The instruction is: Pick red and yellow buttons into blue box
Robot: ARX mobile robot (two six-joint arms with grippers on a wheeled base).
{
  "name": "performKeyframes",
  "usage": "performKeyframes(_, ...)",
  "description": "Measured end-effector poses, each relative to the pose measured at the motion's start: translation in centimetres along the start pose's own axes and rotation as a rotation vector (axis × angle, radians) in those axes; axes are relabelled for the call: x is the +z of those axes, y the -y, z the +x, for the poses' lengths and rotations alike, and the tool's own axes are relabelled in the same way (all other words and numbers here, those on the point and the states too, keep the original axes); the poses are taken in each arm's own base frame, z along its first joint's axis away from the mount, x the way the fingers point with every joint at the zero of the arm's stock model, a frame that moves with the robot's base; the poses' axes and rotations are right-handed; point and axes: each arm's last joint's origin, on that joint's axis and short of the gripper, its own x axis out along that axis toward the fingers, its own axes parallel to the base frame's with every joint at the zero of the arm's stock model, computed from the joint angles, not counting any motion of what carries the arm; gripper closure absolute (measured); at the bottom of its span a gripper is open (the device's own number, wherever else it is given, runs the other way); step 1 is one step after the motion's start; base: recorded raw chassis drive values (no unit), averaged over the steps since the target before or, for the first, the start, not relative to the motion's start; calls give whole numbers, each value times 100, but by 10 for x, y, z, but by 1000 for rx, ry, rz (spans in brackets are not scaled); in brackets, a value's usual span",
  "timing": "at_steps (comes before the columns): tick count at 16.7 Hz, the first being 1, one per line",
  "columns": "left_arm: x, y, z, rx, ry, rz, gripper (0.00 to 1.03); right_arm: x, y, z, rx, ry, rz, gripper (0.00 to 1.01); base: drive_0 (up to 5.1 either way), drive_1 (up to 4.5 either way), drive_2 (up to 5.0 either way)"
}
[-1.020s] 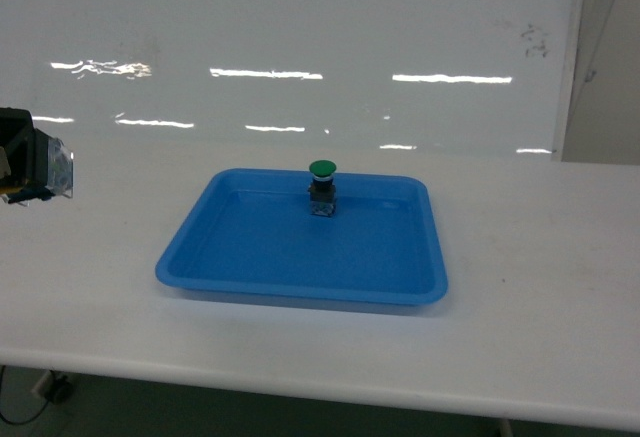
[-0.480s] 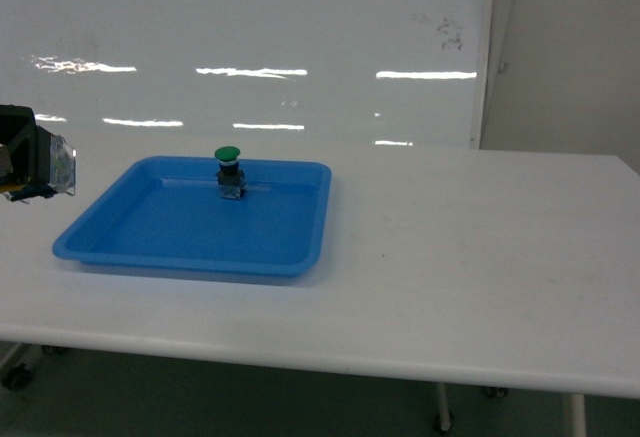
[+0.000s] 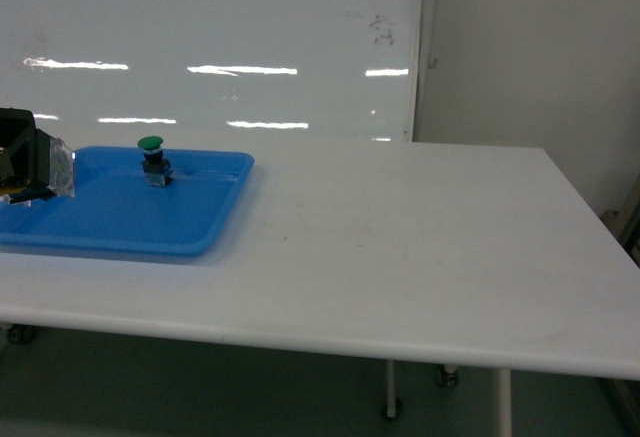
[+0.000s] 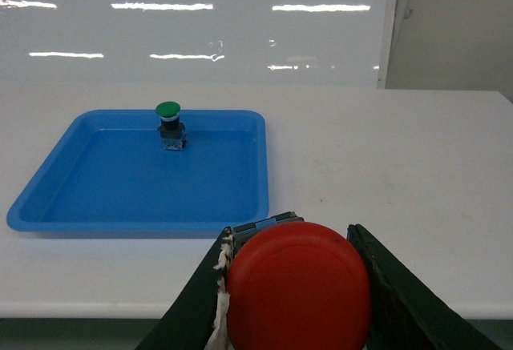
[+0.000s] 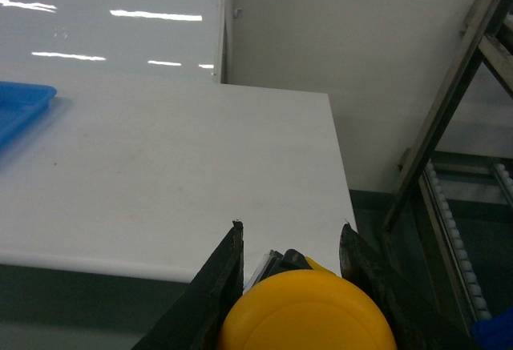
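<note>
In the left wrist view my left gripper [image 4: 290, 234] is shut on the red button [image 4: 298, 286], its round cap filling the space between the black fingers. It hangs in front of the table's near edge. My right gripper [image 5: 291, 230] is likewise shut on the yellow button [image 5: 309, 314], off the table's right front corner. In the head view only part of the left gripper [image 3: 32, 162] shows, at the left edge; the right gripper is out of that view. The blue box is not clearly in view; I cannot tell what the small blue patch [image 5: 494, 334] low on the right is.
A shallow blue tray [image 3: 215, 212] [image 4: 248, 206] lies on the white table [image 3: 400, 247] at the left, with a green-capped button [image 3: 151, 153] [image 4: 167, 118] standing near its far rim. A metal rack with rollers [image 5: 457, 206] stands right of the table's end. A whiteboard wall runs behind.
The head view has swung to the right: the tray and green button slid to the left of the picture, and the table's right end came into view. Both buttons stay gripped.
</note>
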Motion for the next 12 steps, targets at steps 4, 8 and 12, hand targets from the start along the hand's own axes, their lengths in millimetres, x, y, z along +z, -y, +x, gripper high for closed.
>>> performKeyframes(4, 0, 0, 0, -1, 3, 0, 70, 0, 0, 0, 0, 2, 1, 69, 492, -336, -132)
performKeyframes(8, 0, 0, 0, -3, 4, -1, 70, 0, 0, 0, 0, 2, 0, 69, 481, -358, -114)
performKeyframes(12, 0, 0, 0, 1, 3, -1, 70, 0, 0, 0, -1, 0, 0, 69, 481, -364, -99)
